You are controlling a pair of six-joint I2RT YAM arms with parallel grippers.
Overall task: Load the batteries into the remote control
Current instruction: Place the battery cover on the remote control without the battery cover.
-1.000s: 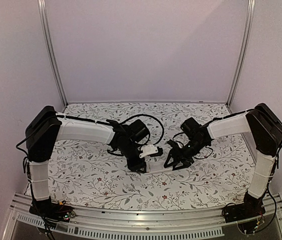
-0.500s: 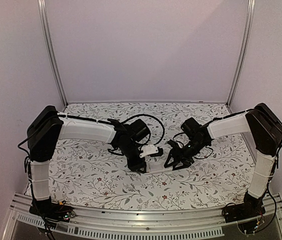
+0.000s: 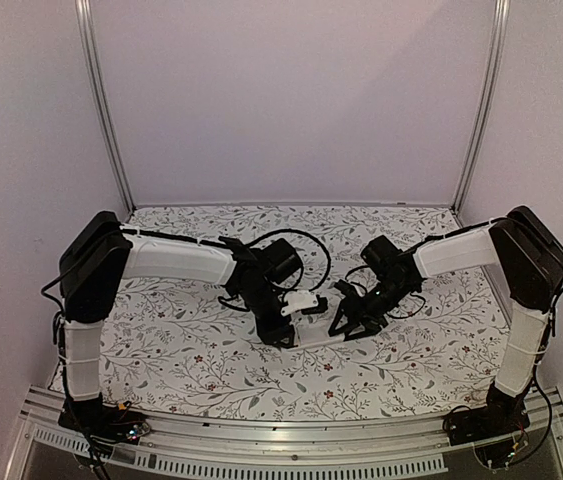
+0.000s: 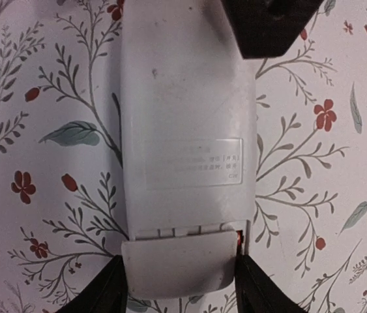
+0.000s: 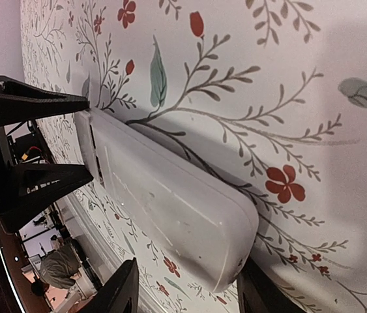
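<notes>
Slim white plastic rectangular remote control lies on the floral-print desk, plain back facing up, button face hidden underneath. A pale rectangular printed label sits on the back, toward the battery end; its text is too small to read. The small white plastic cover is at that end of the remote control and not seated flush: a dark seam runs along its junction with the body. At one corner of the seam a sliver of an orange-red cylindrical battery shows. Left claw straddles the cover end, one black finger at each long side of the cover. The fingers look to be touching the cover's edges, but I cannot tell whether they clamp it or merely rest beside it. Right claw straddles the opposite end of the remote control with its jaws apart. One finger is just beside the rounded end corner, and the other stands clear of the body with a strip of desk pattern showing between. In the left wrist view one black finger of the right claw overlaps a corner of the remote control's far end. In the top view both arms reach in and meet over the remote control, left claw at its left end, right claw at its right end. The remote control appears to rest on the desk, not lifted.
</notes>
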